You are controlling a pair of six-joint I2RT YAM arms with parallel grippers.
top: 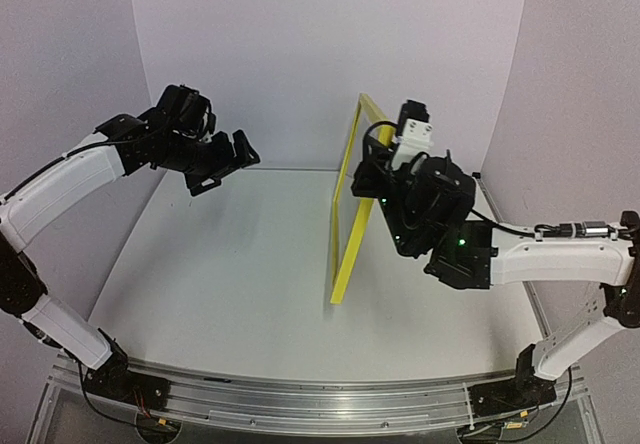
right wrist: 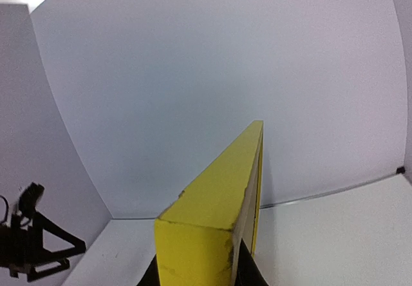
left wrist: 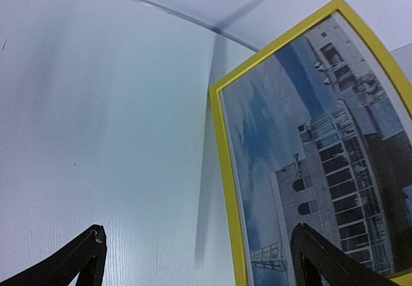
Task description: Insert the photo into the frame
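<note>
The frame (top: 344, 214), with a thin yellow border, is held upright in the air above the white table right of centre. In the left wrist view the photo (left wrist: 302, 144), a white building under blue sky, sits inside the yellow border (left wrist: 228, 189). My right gripper (top: 378, 169) is shut on the frame's edge. The right wrist view shows that yellow edge (right wrist: 212, 209) clamped between the dark fingers (right wrist: 250, 270). My left gripper (top: 228, 167) hangs open and empty above the table, to the left of the frame. Its fingertips (left wrist: 96, 238) face the photo side.
The white table (top: 230, 264) is enclosed by pale walls at the back and sides. The left arm (right wrist: 32, 241) shows far off in the right wrist view. A metal rail (top: 320, 399) with the arm bases runs along the near edge.
</note>
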